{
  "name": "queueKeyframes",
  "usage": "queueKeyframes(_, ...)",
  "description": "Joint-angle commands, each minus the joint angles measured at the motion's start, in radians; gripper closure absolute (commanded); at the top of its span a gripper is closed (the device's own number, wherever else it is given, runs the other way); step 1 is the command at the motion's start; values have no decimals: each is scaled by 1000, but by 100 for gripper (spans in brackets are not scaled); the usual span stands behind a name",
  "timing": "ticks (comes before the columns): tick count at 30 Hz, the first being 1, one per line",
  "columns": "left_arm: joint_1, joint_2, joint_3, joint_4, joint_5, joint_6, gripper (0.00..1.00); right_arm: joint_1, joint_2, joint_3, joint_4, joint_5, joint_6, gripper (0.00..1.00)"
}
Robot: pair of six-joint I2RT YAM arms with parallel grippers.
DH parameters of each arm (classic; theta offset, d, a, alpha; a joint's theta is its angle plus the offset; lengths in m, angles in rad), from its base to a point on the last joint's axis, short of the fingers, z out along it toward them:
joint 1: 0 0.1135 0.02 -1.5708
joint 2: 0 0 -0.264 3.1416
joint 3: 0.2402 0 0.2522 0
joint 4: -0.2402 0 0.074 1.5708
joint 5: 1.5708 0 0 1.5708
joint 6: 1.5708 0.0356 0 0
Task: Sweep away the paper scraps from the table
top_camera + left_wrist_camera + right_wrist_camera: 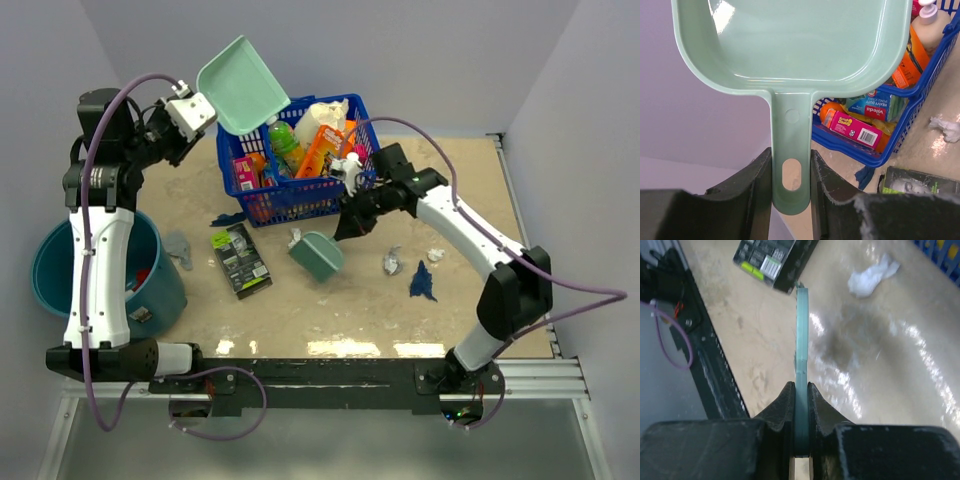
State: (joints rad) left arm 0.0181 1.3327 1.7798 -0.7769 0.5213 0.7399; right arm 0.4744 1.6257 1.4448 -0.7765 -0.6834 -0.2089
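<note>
- Top view: paper scraps lie scattered across the bench; the left claw holds the dustpan aloft.
- Left wrist: that claw pinches the dustpan's handle.
- Right wrist: the right claw pinches the brush near a white scrap; sweeping appears largely undone.

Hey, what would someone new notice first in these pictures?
The mint-green dustpan stands out, raised at the back left in the left tool, beside a blue basket crammed with cleaning bottles. Mid-table, the right tool grips a green brush, with paper scraps scattered nearby.
</note>
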Motion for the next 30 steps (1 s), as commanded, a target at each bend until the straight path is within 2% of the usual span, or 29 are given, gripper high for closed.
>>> queueKeyframes(1,-3,-36,1,54,5,-54,100,3,120,107,202,90,263,100)
queueKeyframes(4,-3,-50,-3,48,-15,-62,100,3,190,159,252,87,386,100)
queueKeyframes(7,-4,-70,-13,34,-40,-48,100,12,232,175,267,226,575,100)
queueKeyframes(9,-3,-82,-17,27,-47,-34,100,20,256,169,263,251,623,100)
queueKeyframes(13,-3,-89,-16,28,-38,-30,100,7,263,154,182,393,664,100)
queueKeyframes(19,-9,-70,-19,7,11,35,100,-137,160,10,142,375,643,100)
queueKeyframes(23,-9,-44,-37,8,45,85,100,-307,88,-113,66,364,560,100)
queueKeyframes(27,-72,-44,-112,68,74,113,100,-420,-16,-282,29,263,461,100)
queueKeyframes(30,-140,-38,-175,76,94,137,100,-470,-125,-304,-26,139,324,100)
